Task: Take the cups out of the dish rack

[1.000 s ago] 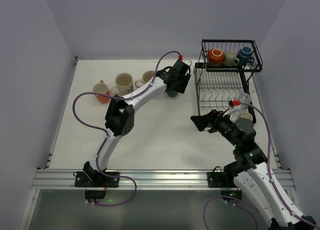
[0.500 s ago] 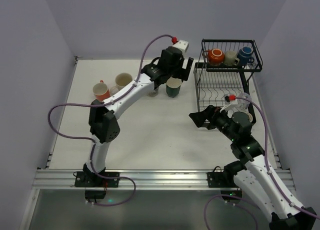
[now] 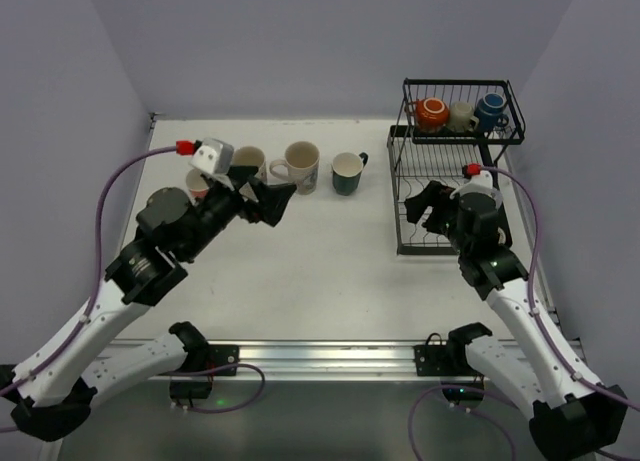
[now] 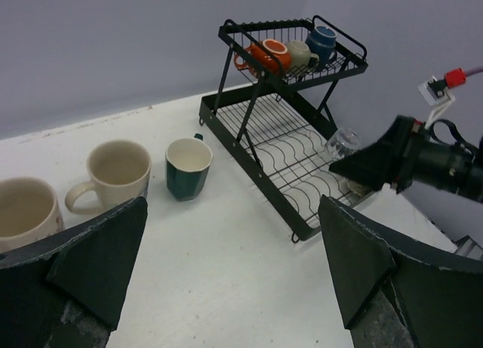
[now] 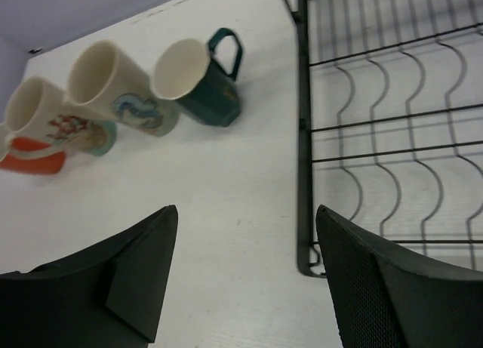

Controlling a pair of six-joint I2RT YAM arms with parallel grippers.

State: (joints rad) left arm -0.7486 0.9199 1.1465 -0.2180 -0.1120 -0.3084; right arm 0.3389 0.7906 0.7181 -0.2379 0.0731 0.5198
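Four cups stand on the table: orange-red (image 3: 197,188), cream (image 3: 247,162), patterned cream (image 3: 300,166) and dark teal (image 3: 347,172). The black dish rack (image 3: 402,181) holds an orange cup (image 3: 432,111), a cream cup (image 3: 461,115) and a blue cup (image 3: 490,107) in its upper basket. My left gripper (image 3: 266,201) is open and empty, near the table cups. My right gripper (image 3: 425,209) is open and empty over the rack's front left. The left wrist view shows the teal cup (image 4: 189,167) and the rack (image 4: 287,155). The right wrist view shows the teal cup (image 5: 200,80) and the lower tray (image 5: 306,137).
Walls close in the table on the left, back and right. The rack's lower tray has curved dividers (image 5: 392,129). The right arm covers the tray's near right corner. A metal rail (image 3: 320,359) runs along the near edge.
My left arm has drawn back from the dark teal cup to the near left; the cup stays on the table. My right gripper has moved right, over the rack's front.
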